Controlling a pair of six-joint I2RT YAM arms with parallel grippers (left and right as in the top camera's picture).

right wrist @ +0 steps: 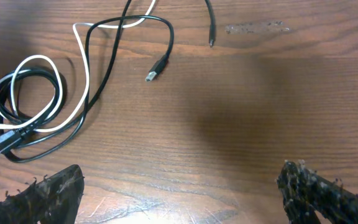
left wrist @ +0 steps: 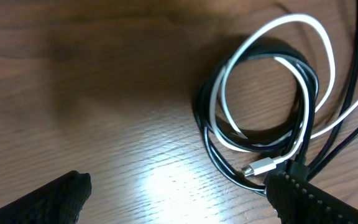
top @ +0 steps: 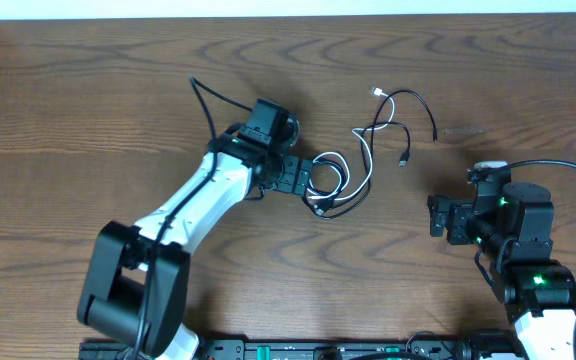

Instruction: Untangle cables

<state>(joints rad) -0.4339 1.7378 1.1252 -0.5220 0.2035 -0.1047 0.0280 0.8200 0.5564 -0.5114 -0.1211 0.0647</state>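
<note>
The left hand is spread wide with nothing between its fingers, low over the table. In its wrist view, one fingertip sits just beside a small white plug, though contact cannot be judged. Directly ahead of this hand, the black cable and the white cable lie wound together in one flat coil, the white loops threaded over and through the black ones. From the overhead view, both cables leave the coil toward the far right, crossing each other near the middle of the table. The black one arcs out to a loose plug, and a white end lies farther back. The right hand is also released and empty, its fingers parted. It is well apart from the coil, and the loose black plug lies between them.
</note>
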